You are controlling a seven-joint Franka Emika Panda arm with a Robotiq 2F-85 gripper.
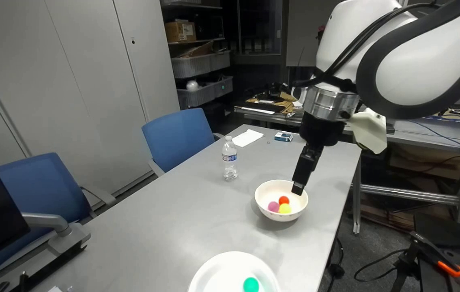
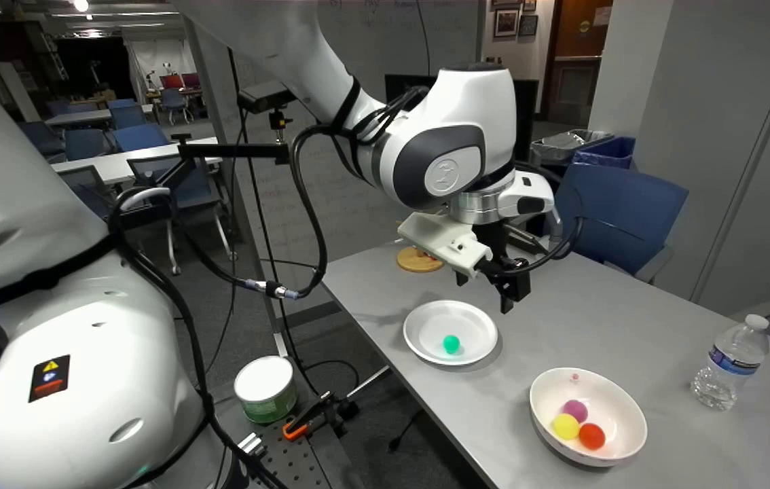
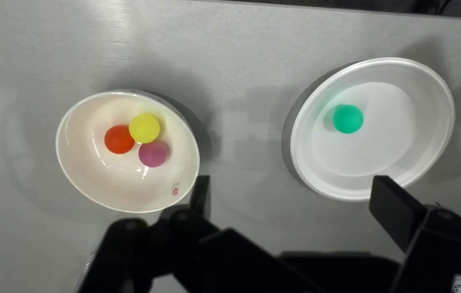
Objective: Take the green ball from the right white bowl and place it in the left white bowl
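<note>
The green ball (image 3: 348, 119) lies in the left white bowl (image 3: 385, 142), the wide shallow one; the ball (image 2: 451, 344) and that bowl (image 2: 436, 322) show in both exterior views. A red ball (image 3: 119, 139), a yellow ball (image 3: 144, 128) and a purple ball (image 3: 154, 153) rest together in the deeper right white bowl (image 3: 108, 183). My gripper (image 3: 291, 181) hangs above the table with its jaws wide apart and nothing between them. In the wrist view its fingertips overlap the near edges of both bowls. In an exterior view the gripper (image 2: 485, 293) is raised above the tabletop.
A water bottle (image 1: 229, 160) stands on the table beyond the deeper bowl. Farther back are a white paper (image 1: 247, 138) and a small blue-white box (image 1: 284, 137). A round wooden board (image 2: 419, 259) lies past the shallow bowl. Blue chairs (image 1: 179, 140) line one table side.
</note>
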